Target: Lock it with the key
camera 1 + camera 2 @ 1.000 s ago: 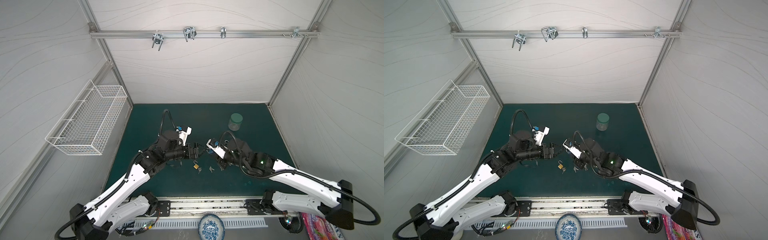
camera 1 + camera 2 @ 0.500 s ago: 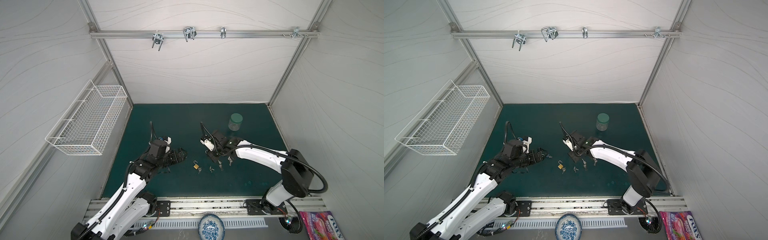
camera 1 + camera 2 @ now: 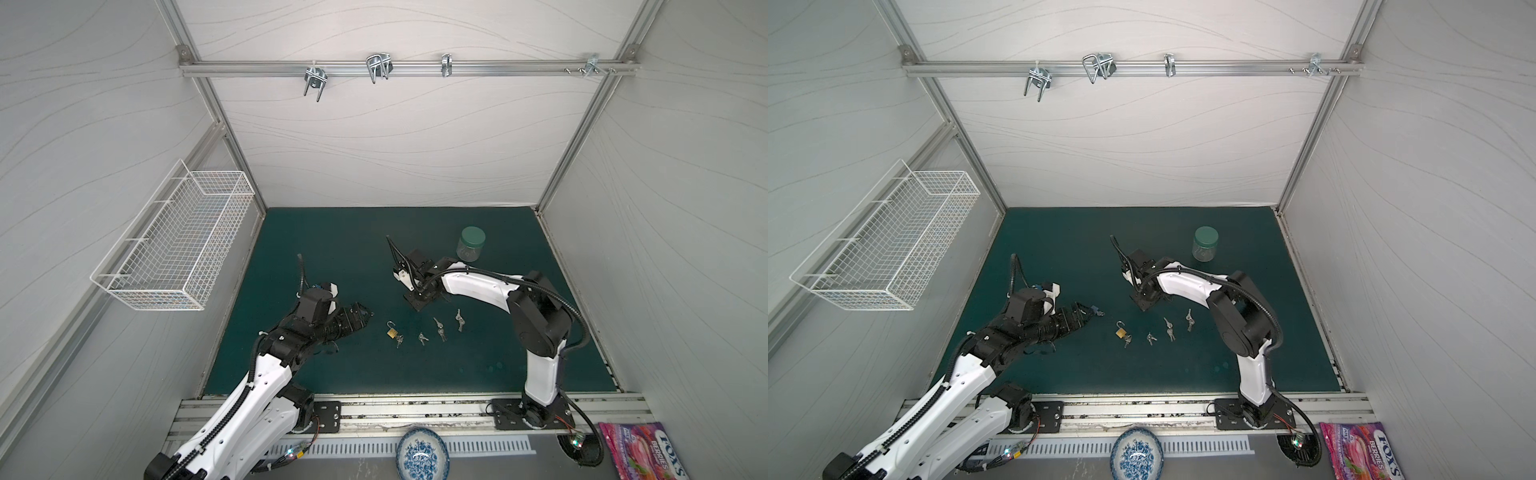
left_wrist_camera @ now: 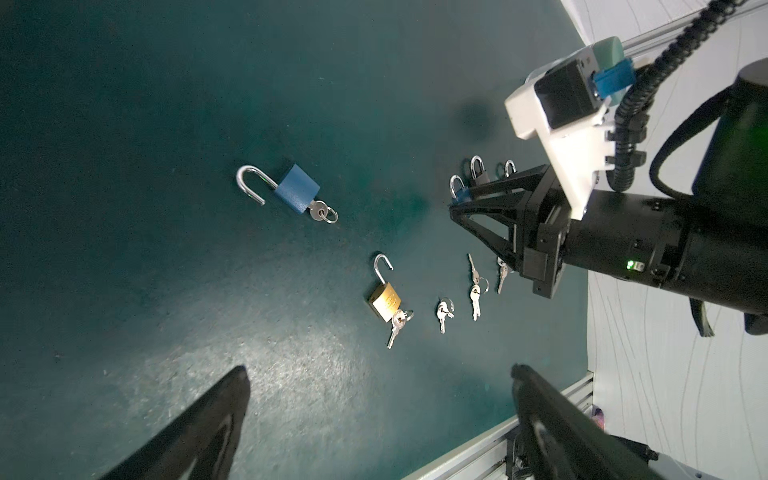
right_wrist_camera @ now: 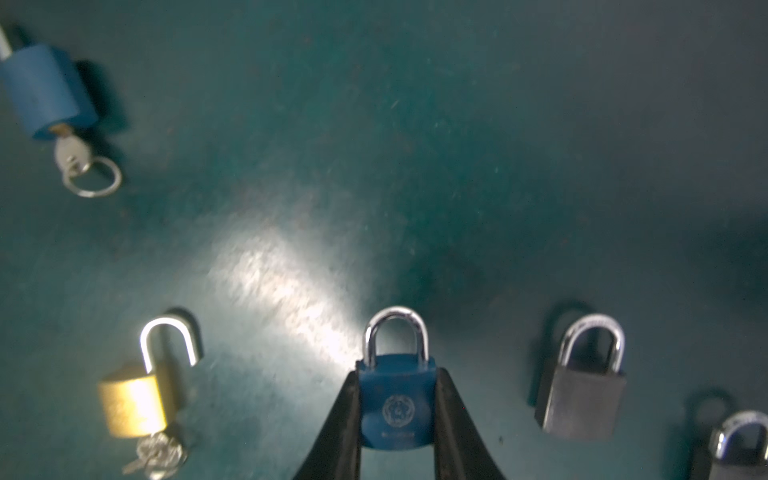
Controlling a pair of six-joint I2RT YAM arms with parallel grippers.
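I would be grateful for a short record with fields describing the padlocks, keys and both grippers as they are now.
left gripper: open, empty
right gripper: shut on the dark blue padlock, shackle closed
brass padlock: shackle open, key in it, on the mat
light blue padlock: shackle open, key in it
grey padlock: shackle closed
loose keys: three bunches in a row beside the brass padlock
jar: upright, green lid, at the back

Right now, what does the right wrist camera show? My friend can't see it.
The right pincer grips a dark blue padlock, shackle shut. On the green mat beside it lie an open brass padlock with keys and a shut grey padlock.
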